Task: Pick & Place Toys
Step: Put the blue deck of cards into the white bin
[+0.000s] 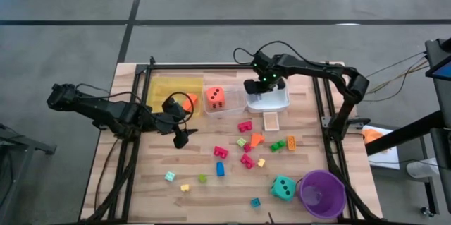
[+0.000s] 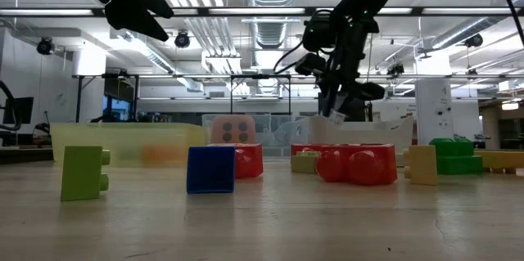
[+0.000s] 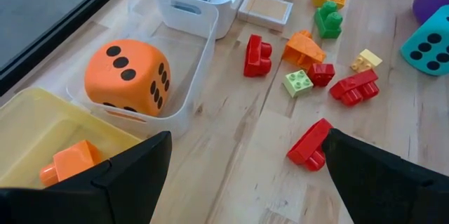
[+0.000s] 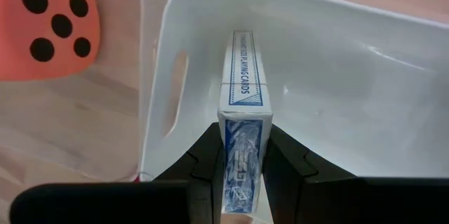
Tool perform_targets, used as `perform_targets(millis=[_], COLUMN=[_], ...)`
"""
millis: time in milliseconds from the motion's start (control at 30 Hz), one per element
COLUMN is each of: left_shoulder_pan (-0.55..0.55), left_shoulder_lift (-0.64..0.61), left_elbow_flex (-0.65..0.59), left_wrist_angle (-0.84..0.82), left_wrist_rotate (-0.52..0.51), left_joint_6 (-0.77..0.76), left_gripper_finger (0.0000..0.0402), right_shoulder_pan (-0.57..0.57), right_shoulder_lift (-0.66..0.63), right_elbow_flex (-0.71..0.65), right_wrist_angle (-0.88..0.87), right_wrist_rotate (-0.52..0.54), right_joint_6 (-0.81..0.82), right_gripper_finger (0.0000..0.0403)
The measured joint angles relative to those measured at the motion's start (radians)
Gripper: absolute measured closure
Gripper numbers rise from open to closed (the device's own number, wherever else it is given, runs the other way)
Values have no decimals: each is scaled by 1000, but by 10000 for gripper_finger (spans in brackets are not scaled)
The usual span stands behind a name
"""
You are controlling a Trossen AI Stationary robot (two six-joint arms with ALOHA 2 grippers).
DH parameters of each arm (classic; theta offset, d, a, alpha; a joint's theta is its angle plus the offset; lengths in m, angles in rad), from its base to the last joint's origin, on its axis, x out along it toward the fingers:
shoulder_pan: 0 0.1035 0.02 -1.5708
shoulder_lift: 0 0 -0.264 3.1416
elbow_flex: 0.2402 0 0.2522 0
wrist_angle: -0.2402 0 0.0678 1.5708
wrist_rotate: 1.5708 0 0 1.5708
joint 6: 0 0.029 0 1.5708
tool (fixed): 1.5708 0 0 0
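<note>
Holding a card box (image 4: 242, 122) on edge over the white tray (image 4: 365, 76).
Right gripper (image 4: 242, 164) jaws pinch the box at the tabletop's 1 o'clock; left gripper (image 3: 245, 168) jaws spread, hovering near the yellow tray (image 1: 169, 87) at 10 o'clock.

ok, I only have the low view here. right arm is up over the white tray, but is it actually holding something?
Observer: Yes. The right gripper is shut on a blue-and-white playing card box, held edge-up over the inside of the white tray.
Operator: is that tray empty under it?
Observer: The part the right wrist view shows is bare; the rest is hidden.
Operator: left arm?
Observer: The left gripper is open, near the yellow tray, holding nothing. An orange block lies in that tray.
Operator: orange dice?
Observer: The orange dice sits in the clear tray, between the yellow and white ones.
</note>
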Motion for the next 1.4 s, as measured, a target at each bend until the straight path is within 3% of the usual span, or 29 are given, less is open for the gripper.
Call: perform_targets(millis=[567, 1000, 1400], left_shoulder_pan=[0, 0, 0], left_shoulder_lift=[0, 0, 0], left_elbow_flex=[0, 0, 0], left_wrist_angle=[0, 0, 0], left_wrist_rotate=[0, 0, 0], left_joint_6=[0, 0, 0], left_gripper_finger=[34, 34, 34], right_shoulder_pan=[-6, 24, 109], right_shoulder_lift=[-16, -39, 20], right_elbow_flex=[-5, 112, 123], right_wrist_angle=[-7, -305, -346], right_wrist_rotate=[15, 265, 454], right_joint_6=[-15, -10, -215], right_gripper_finger=[341, 341, 341])
